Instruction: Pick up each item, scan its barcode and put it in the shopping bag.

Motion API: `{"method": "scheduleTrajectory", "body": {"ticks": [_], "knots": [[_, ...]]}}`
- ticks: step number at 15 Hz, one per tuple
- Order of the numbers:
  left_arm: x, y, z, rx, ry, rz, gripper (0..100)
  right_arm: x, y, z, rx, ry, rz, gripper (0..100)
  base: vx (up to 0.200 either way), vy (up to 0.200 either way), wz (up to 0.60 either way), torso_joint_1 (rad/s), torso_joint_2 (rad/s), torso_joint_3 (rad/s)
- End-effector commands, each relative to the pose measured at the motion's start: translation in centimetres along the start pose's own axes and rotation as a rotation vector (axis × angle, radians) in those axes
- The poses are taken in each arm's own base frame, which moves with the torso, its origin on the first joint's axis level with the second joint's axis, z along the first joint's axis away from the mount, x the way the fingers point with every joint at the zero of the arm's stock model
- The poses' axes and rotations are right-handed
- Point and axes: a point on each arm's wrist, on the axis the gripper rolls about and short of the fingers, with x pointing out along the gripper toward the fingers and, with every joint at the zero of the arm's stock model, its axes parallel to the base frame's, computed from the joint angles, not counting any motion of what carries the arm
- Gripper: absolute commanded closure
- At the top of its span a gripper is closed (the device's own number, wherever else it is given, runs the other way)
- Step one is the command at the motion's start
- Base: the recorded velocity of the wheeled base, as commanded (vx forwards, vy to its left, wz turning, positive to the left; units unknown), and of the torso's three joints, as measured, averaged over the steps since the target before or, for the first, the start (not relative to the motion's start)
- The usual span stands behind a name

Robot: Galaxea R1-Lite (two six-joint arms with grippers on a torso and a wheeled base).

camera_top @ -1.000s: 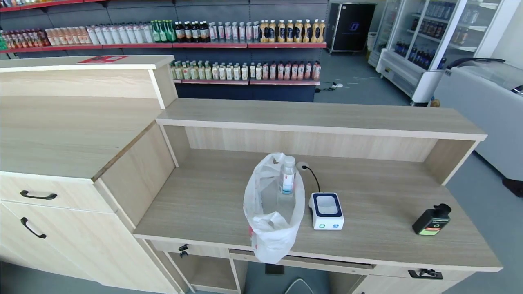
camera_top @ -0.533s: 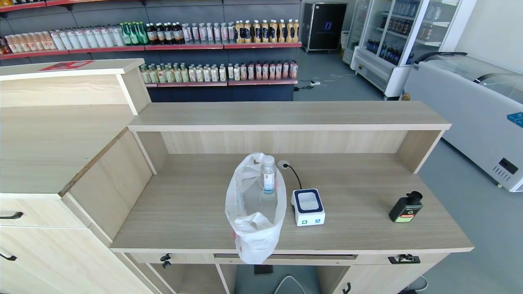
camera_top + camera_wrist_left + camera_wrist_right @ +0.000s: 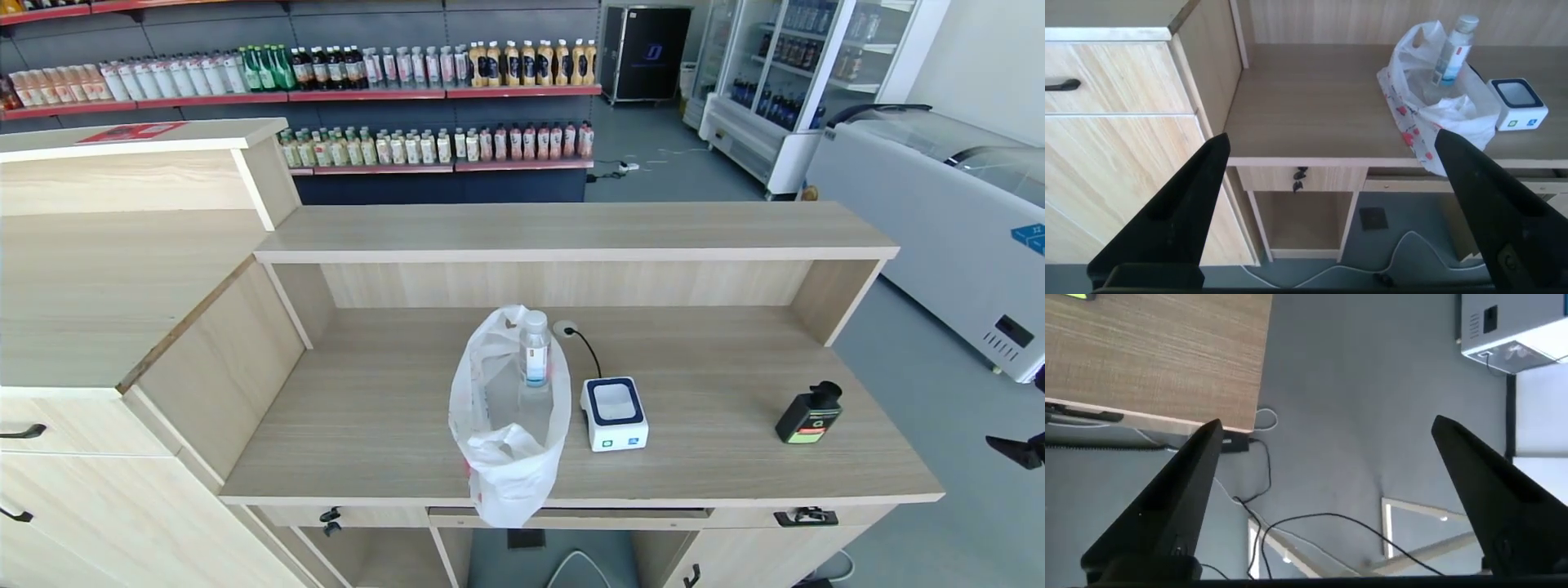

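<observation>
We see the white plastic shopping bag (image 3: 508,441) standing open mid-worktop (image 3: 392,408), a clear water bottle (image 3: 535,349) upright inside it. Just beside it, at its 3 o'clock, sits the barcode scanner (image 3: 614,413). Farther along at 3 o'clock, well apart, stands a black bottle (image 3: 808,414), perhaps pump-topped. Our left pincer (image 3: 1331,216) and right pincer (image 3: 1327,506) both hang spread, holding nothing, clear of the worktop

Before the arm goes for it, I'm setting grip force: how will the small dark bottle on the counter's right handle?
The dark bottle looks like rigid plastic, so it probably won't crumple. Standing upright on a flattish body, it likely won't roll, but a nudge near its top might tip it. Small, so probably light.
</observation>
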Motion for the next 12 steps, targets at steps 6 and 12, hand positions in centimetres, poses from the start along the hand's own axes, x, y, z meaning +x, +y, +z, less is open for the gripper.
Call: {"method": "scheduleTrajectory", "body": {"ticks": [6,12], "knots": [[0.0,0.0,0.0,0.0,-0.001,0.0,0,5.5,1.4,-0.8,0.002,-0.217,0.229,0,0.0,0.0,0.0,0.0,0.0,0.0],[0.0,0.0,0.0,0.0,-0.001,0.0,0,8.3,3.3,0.2,-0.15,-0.293,0.3,0,0.0,0.0,0.0,0.0,0.0,0.0]]}}
